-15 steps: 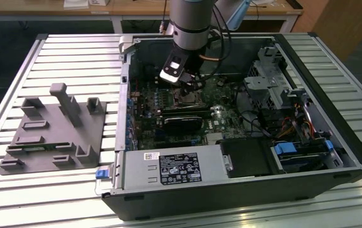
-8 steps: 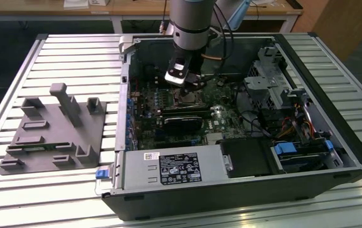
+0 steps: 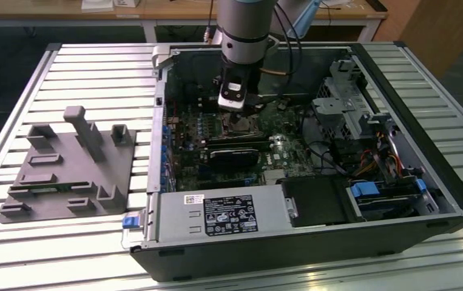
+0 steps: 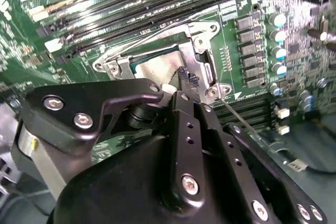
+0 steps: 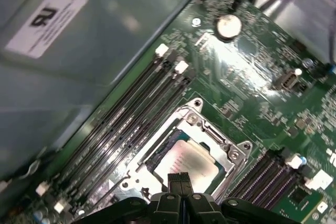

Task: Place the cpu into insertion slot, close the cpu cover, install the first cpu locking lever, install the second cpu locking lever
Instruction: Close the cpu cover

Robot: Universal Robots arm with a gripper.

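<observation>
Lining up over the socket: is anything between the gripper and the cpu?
Nothing visible. The black gripper is close over the flat silver-topped cpu, which lies bare in the window of the silvery metal cover frame.

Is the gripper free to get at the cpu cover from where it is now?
Probably yes: the gripper hangs just above the cpu cover, nothing lies between them, and the memory slots sit off to both sides.
</observation>
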